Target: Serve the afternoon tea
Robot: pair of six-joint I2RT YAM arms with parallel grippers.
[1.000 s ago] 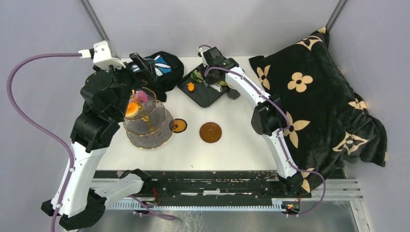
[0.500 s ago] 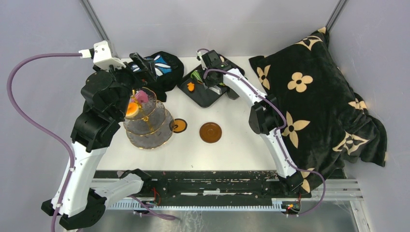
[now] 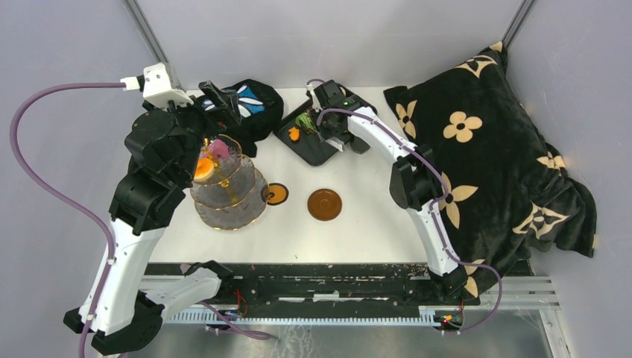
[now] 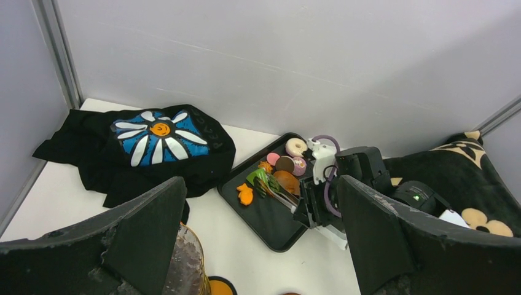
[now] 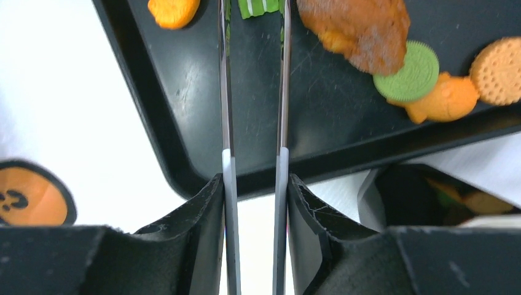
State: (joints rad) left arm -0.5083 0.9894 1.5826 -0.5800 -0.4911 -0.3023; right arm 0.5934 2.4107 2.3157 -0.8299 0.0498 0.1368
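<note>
- At the far middle of the table (image 3: 365, 224), a black tray (image 3: 319, 153) lies cornerwise to the table's edges, and the green pastry (image 5: 258, 7) sits in its left part.
- The pastry's pale stripes run the same way as the right gripper's (image 3: 309, 121) fingers (image 5: 228, 184), along their reach; its far end is cut off by the wrist view's edge.
- Those two thin fingers stand parallel, a narrow gap apart, one on each side of the pastry. I cannot tell whether they pinch it.
- The right arm rises from its base, bends at the elbow, then stretches far and leftward, its wrist low over the tray.
- The three-tier stand (image 3: 232, 210) stands upright at the left, with an orange pastry (image 3: 201, 168) and a pink pastry (image 3: 219, 149) on top.
- The left arm is folded high beside the stand. The left gripper (image 3: 218, 101) hangs by the black cloth (image 3: 257, 101), fingers (image 4: 141, 233) spread wide and holding nothing.
</note>
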